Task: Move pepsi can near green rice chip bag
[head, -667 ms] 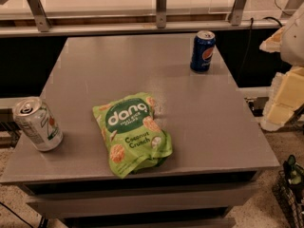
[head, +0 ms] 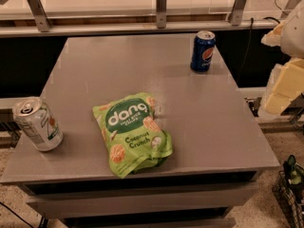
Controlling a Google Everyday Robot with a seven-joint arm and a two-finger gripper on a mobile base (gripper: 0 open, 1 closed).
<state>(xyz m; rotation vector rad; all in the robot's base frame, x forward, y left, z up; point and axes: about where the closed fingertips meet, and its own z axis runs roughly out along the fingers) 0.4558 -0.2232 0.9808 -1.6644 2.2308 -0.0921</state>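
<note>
Pepsi can (head: pixel 203 51): stands up straight on the gray table (head: pixel 213 127), far back at about 1 o'clock, close to the right edge. Nothing touches it.
Green rice chip bag (head: pixel 132 132): lies flat near the middle of the table, a bit toward 6 o'clock. The "dang" side faces up.
Can and bag: well apart. The can is at 1 o'clock from the bag.
White can (head: pixel 37 123): stands at 8 o'clock, at the left edge of the table, upright.
Gripper (head: pixel 284 87): cream colored, off the right side of the table at 3 o'clock, partly cut off. It holds nothing I can see.
Gripper spread or pressed together: spread wide.
Rail (head: pixel 161 6): metal posts behind the table at 12 o'clock.
</note>
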